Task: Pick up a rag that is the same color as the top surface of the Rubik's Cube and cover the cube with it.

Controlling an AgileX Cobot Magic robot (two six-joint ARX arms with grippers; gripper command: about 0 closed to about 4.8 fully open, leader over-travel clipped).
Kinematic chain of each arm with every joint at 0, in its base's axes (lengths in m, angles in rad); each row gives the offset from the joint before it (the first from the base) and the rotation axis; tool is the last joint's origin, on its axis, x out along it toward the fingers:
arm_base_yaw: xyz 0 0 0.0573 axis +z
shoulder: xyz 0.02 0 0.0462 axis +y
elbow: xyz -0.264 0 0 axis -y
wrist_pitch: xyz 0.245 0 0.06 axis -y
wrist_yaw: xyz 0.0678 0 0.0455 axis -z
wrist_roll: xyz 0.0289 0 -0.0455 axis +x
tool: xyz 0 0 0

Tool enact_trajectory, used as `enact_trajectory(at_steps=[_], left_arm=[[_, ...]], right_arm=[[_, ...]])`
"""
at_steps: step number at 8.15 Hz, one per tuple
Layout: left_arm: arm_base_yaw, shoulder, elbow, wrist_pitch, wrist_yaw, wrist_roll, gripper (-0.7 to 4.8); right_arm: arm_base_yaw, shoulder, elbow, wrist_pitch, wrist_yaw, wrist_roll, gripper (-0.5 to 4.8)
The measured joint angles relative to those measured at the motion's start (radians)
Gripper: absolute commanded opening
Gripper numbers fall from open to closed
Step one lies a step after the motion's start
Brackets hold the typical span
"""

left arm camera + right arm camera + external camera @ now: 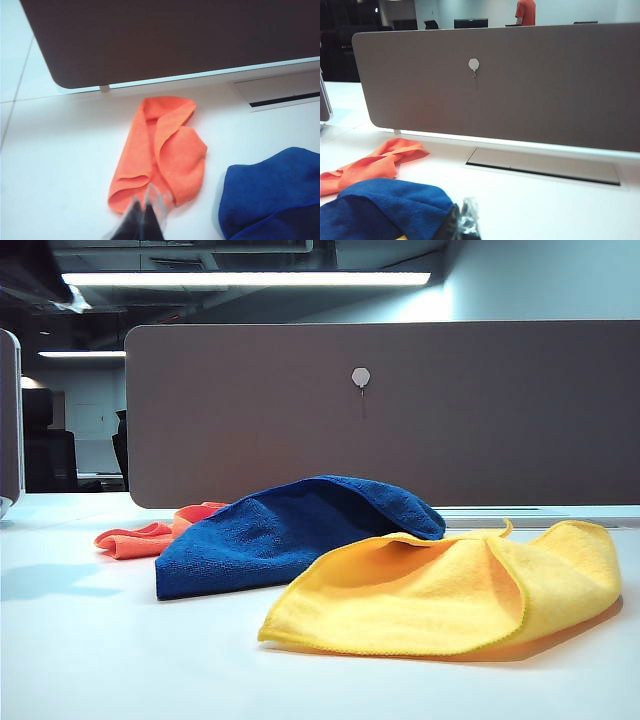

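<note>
You had the rag (290, 530) lying humped in the middle of the desk (100, 650), bulging upward as if draped over something; the Rubik's Cube itself could not be seen in any view. The yellow cloth (450, 590) lay nearer the front edge, its edge overlapping the rag, and the orange-pink cloth (160, 150) sat beside the rag toward the partition (400, 410) at the back edge. Your left claw (142, 220) was clenched and empty above the orange-pink cloth's near end. Your right claw (462, 222) hung just beside the rag; it was clenched and empty.
</note>
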Motion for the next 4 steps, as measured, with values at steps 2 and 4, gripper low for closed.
enact_trajectory(at_steps=[2,4], left_arm=[[0.0,-0.145,-0.127,0.003,-0.013,-0.03,-0.06],[0.0,-0.196,-0.199,0.004,-0.021,-0.068,-0.06]], right_arm=[[0.0,0.0,-0.133,0.125,0.044,0.058,-0.01],[0.0,0.0,-0.201,0.16,0.045,0.058,-0.01]])
